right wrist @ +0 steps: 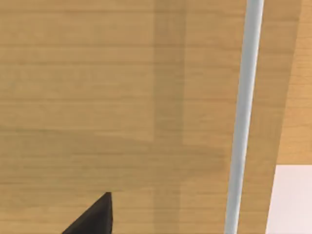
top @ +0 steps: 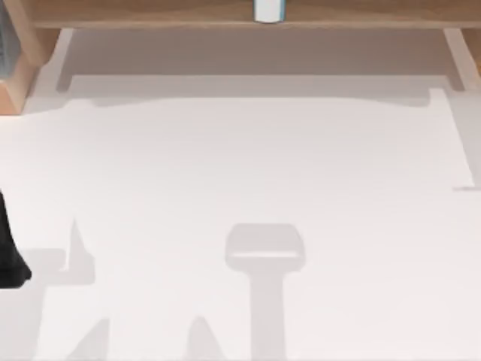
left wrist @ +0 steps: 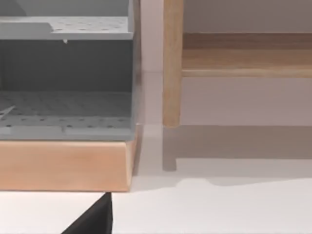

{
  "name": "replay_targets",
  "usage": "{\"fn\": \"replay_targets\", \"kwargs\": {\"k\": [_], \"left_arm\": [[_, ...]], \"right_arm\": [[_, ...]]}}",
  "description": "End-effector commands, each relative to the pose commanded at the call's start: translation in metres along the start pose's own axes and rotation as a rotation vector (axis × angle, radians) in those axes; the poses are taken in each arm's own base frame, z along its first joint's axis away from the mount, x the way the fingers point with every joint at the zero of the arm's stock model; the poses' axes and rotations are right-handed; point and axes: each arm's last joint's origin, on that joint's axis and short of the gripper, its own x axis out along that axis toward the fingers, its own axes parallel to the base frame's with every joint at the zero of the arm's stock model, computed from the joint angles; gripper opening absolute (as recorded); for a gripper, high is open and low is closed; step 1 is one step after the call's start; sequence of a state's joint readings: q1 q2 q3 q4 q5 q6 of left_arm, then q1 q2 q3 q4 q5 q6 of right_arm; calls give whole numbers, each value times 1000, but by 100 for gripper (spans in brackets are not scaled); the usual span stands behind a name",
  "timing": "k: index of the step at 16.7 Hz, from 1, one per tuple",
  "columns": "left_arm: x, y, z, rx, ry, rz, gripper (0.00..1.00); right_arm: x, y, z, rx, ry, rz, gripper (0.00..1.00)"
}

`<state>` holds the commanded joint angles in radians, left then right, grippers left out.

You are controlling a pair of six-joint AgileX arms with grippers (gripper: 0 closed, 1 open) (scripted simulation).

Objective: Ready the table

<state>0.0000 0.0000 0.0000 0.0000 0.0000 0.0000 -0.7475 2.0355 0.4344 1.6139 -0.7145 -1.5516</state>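
The white table [top: 248, 158] spreads flat and bare across the top view, with only shadows on it. My left arm [top: 10, 252] shows as a dark shape at the table's left edge. A dark part of my left gripper [left wrist: 95, 220] sits low over the white top, facing a grey bin and a wooden post. In the right wrist view, a dark part of my right gripper [right wrist: 95, 218] is close in front of a light brown wooden panel [right wrist: 107, 97].
A light brown wooden shelf frame [top: 150, 12] runs along the far edge, with a white and blue cylinder [top: 268, 9] on it. At the far left, a grey perforated bin [left wrist: 63, 97] rests on a wooden block [left wrist: 63, 165] beside a wooden post [left wrist: 171, 63]. A pale rod [right wrist: 243, 112] crosses the wooden panel.
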Motion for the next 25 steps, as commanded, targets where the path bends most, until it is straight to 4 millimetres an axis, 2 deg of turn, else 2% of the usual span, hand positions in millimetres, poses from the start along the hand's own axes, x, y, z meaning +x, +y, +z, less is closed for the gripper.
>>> {"fn": "replay_targets", "kwargs": {"k": [2,7,11,24,25], "left_arm": [[0,0,0,0,0,0,100],[0,0,0,0,0,0,100],[0,0,0,0,0,0,100],[0,0,0,0,0,0,100],[0,0,0,0,0,0,100]], "right_arm": [[1,-1,-1,-1,4,-2,100],[24,0,0,0,0,0,100],[25,0,0,0,0,0,100],[25,0,0,0,0,0,2],[25,0,0,0,0,0,0]]}}
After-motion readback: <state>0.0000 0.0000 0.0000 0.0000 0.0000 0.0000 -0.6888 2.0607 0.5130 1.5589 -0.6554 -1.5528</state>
